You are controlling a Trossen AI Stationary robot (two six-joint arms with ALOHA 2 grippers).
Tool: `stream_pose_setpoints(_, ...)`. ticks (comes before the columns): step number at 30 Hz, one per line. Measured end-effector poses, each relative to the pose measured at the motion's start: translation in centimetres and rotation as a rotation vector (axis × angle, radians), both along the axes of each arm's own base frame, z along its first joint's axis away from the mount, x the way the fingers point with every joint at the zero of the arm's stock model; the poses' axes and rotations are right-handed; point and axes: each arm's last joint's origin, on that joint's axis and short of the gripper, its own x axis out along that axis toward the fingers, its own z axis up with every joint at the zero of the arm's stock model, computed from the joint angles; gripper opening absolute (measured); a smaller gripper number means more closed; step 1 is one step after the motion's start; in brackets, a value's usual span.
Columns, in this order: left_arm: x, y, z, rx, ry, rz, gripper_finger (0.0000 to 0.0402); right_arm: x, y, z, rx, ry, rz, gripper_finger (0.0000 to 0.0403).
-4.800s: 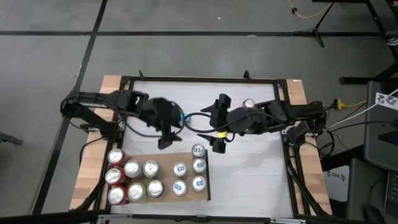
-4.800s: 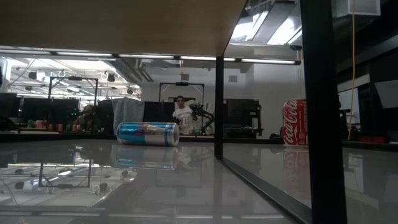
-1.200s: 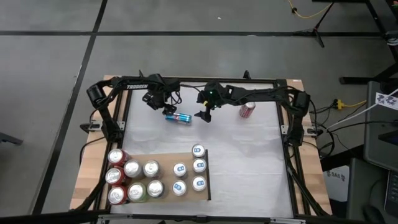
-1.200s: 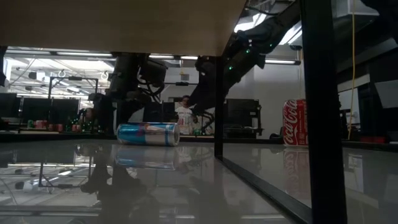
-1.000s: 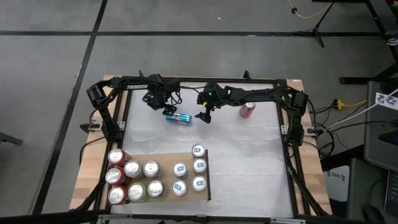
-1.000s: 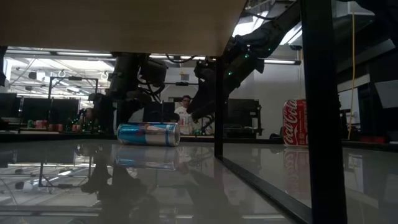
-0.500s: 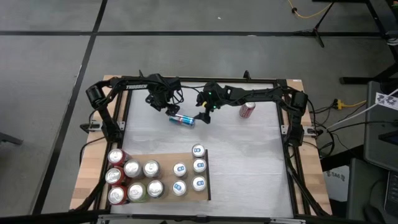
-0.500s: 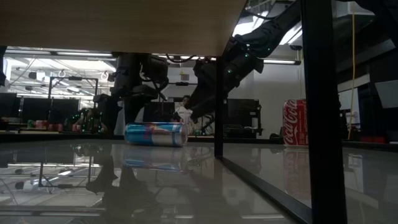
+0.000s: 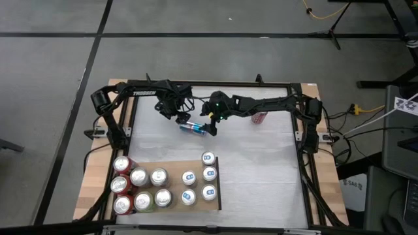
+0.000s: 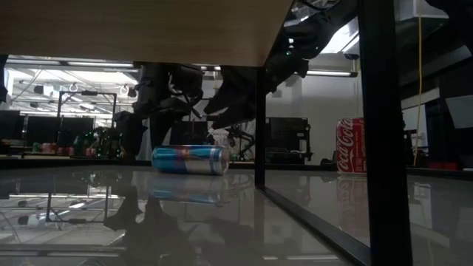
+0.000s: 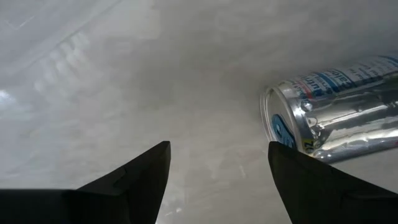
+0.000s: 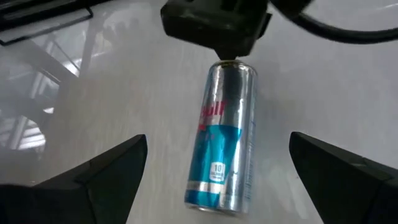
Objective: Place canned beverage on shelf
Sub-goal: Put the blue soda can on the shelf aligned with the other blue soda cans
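White tabletop (image 9: 261,170) carries a toppled blue-and-silver can (image 9: 192,126) — nudged sideways from a second ago, far from the shelf (image 9: 217,196). Right gripper (image 12: 217,177), spread wide, is still above it; left gripper (image 11: 217,163), partly parted, sits beside its end — grasp imminent.

Low view backlit by ceiling lights (image 10: 336,33) at 1 o'clock, arms silhouetted; glossy table (image 10: 185,222) mirrors them. Wrist views soft, glare on can (image 11: 336,124)

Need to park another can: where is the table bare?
Bare white table right of the shelf, below the red can. Crowded: the shelf's upright cans, and around the lying blue can between left gripper and right gripper.
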Motion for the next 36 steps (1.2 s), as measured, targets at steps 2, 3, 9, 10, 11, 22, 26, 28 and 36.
stream_pose_setpoints(2,0.1,-0.1,0.0,0.002,-0.003,-0.005,0.0268,0.1,0.5,-0.1,-0.015,0.009,-0.007,0.0385)
stream_pose_setpoints(3,0.2,-0.2,0.0,0.002,-0.004,-0.007,0.0268,0.2,0.6,-0.3,-0.023,0.013,-0.013,0.0385)
stream_pose_setpoints(9,0.2,-0.2,0.0,0.003,-0.004,-0.008,0.0268,0.5,0.8,-1.1,-0.022,0.034,-0.028,0.0385)
stream_pose_setpoints(10,0.2,-0.2,0.0,0.003,-0.004,-0.008,0.0268,0.5,0.8,-1.3,-0.007,0.047,-0.035,0.0385)
stream_pose_setpoints(11,0.2,-0.2,0.0,0.003,-0.004,-0.008,0.0268,0.5,0.7,-1.6,0.008,0.054,-0.043,0.0385)
stream_pose_setpoints(22,0.2,-0.2,0.0,0.002,-0.004,-0.007,0.0268,1.1,1.7,-3.1,-0.006,0.088,-0.052,0.0385)
stream_pose_setpoints(26,0.2,-0.2,0.0,0.002,-0.003,-0.007,0.0268,1.3,2.1,-4.1,-0.039,0.114,-0.079,0.0385)
stream_pose_setpoints(28,0.1,-0.2,0.0,0.002,-0.003,-0.007,0.0268,1.2,2.1,-4.6,-0.034,0.147,-0.079,0.0385)
stream_pose_setpoints(36,0.3,-0.2,0.0,-0.016,-0.023,-0.006,0.0268,1.4,1.8,-6.1,-0.067,0.184,-0.116,0.0382)
